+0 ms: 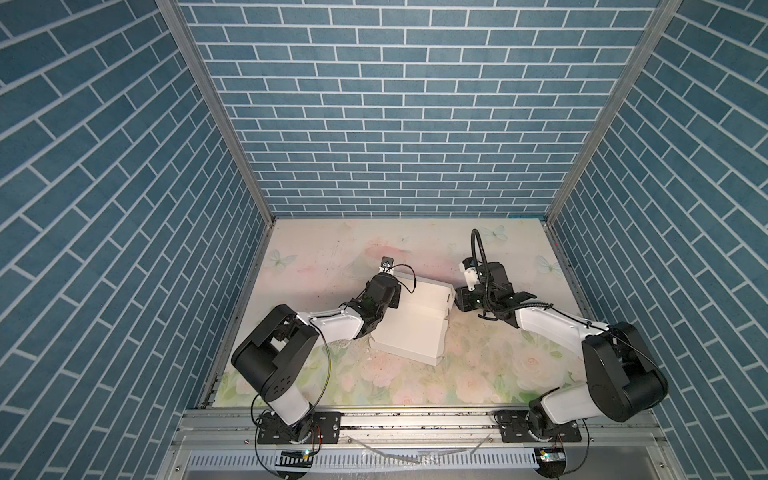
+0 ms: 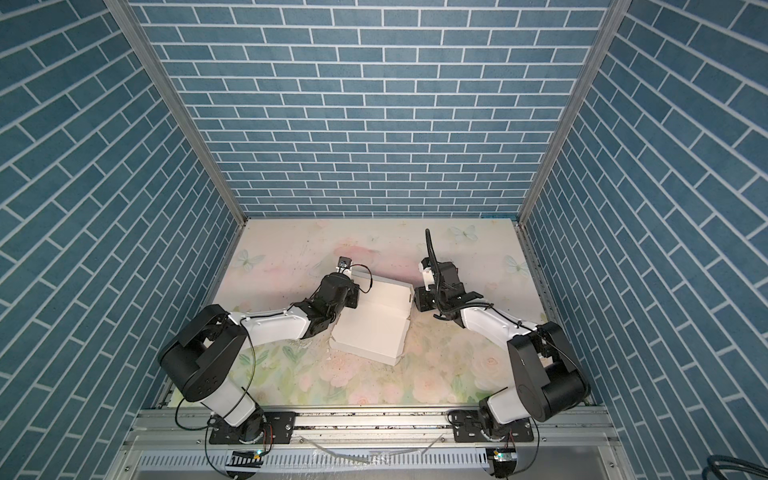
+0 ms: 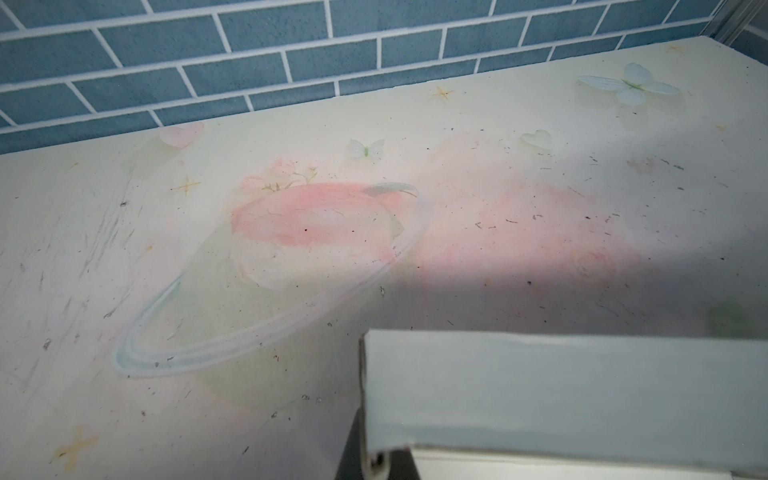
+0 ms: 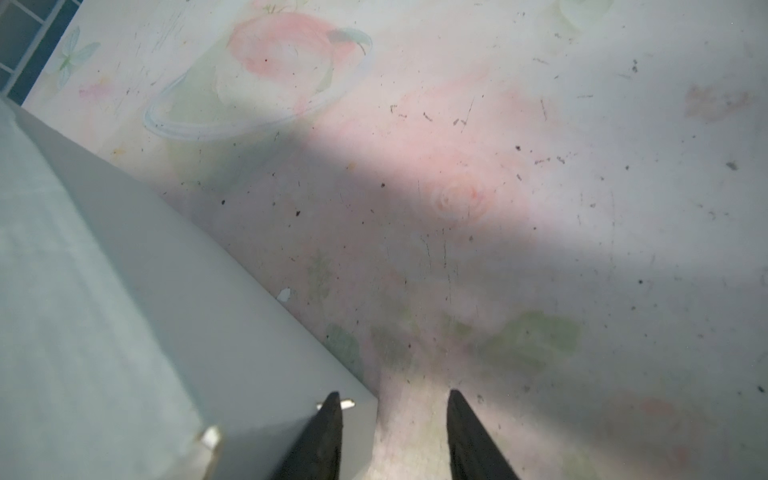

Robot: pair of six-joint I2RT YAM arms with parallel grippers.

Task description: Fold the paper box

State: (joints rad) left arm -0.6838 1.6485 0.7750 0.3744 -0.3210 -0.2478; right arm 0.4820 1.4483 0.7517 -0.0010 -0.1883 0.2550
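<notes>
On floral tabletop, left pincer tight on paper box, right pincer half-open alongside.

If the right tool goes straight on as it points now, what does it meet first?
Probably the floral-printed table top, close beside the white cardboard box; one finger overlaps the box corner and may graze it.

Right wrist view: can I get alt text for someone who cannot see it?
The right claw, black fingertips apart, sits at a corner of the white paper box: one tip over the cardboard, one over the table. The table's floral print is faded and scuffed.
</notes>
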